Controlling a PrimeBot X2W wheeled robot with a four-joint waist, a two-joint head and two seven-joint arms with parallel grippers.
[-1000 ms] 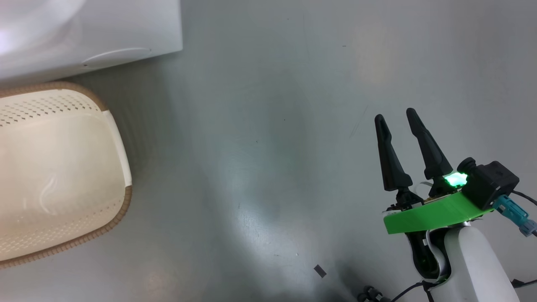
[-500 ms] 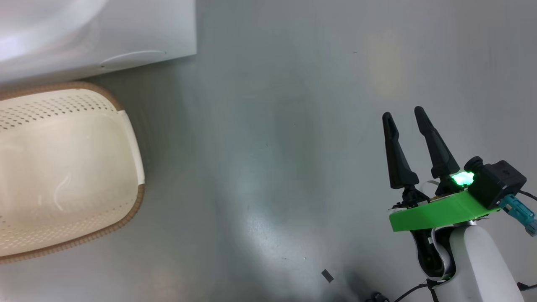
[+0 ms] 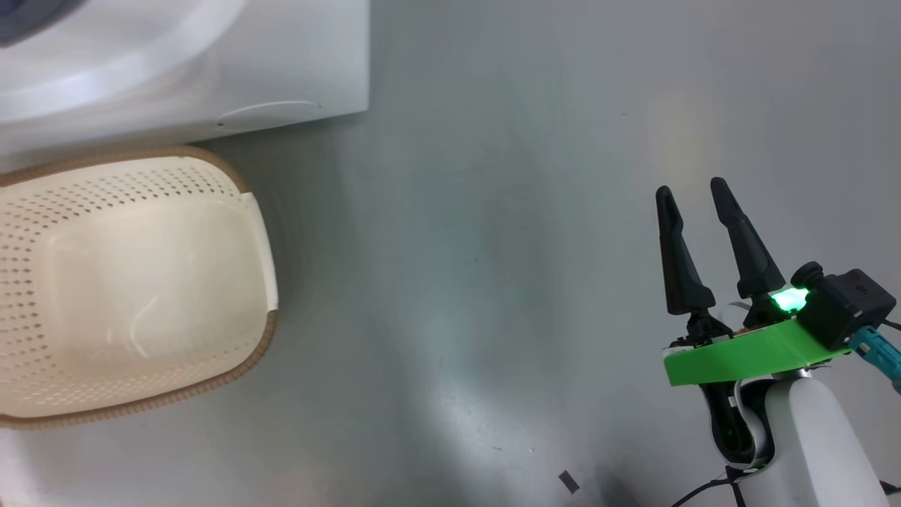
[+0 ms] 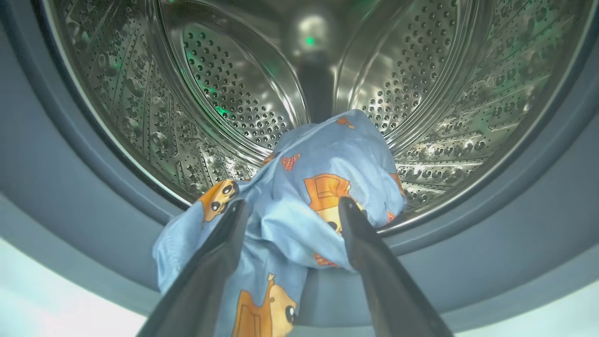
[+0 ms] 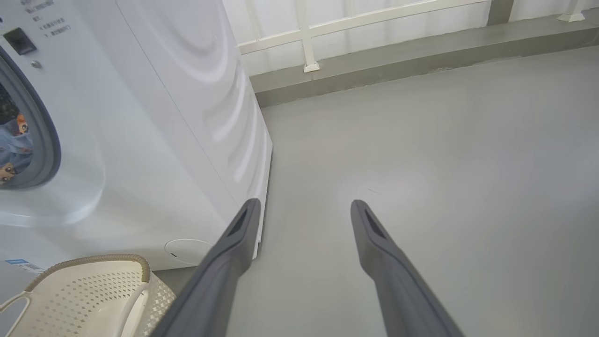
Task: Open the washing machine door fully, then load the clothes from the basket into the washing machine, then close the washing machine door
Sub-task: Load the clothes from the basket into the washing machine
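1. Clothes [image 4: 323, 187], left wrist view: the light-blue printed garment lies at the mouth of the steel drum [image 4: 224, 93], and its lower fold drapes out over the grey gasket [image 4: 70, 196]. The left gripper [image 4: 294, 202] has its fingers spread either side of the cloth, not pinching it. That hanging fold would likely foul the door.
2. Head view: the basket [image 3: 232, 370] sits on the floor [image 3: 457, 282] against the washing machine [image 3: 211, 70], bare inside where visible. The right gripper [image 3: 691, 186] hovers well aside, fingers apart and empty, probably parked clear.
3. Right wrist view: the round filter cap [image 5: 187, 250] sits just above the basket rim. A white railing [image 5: 355, 21] stands far behind, obstructing nothing.
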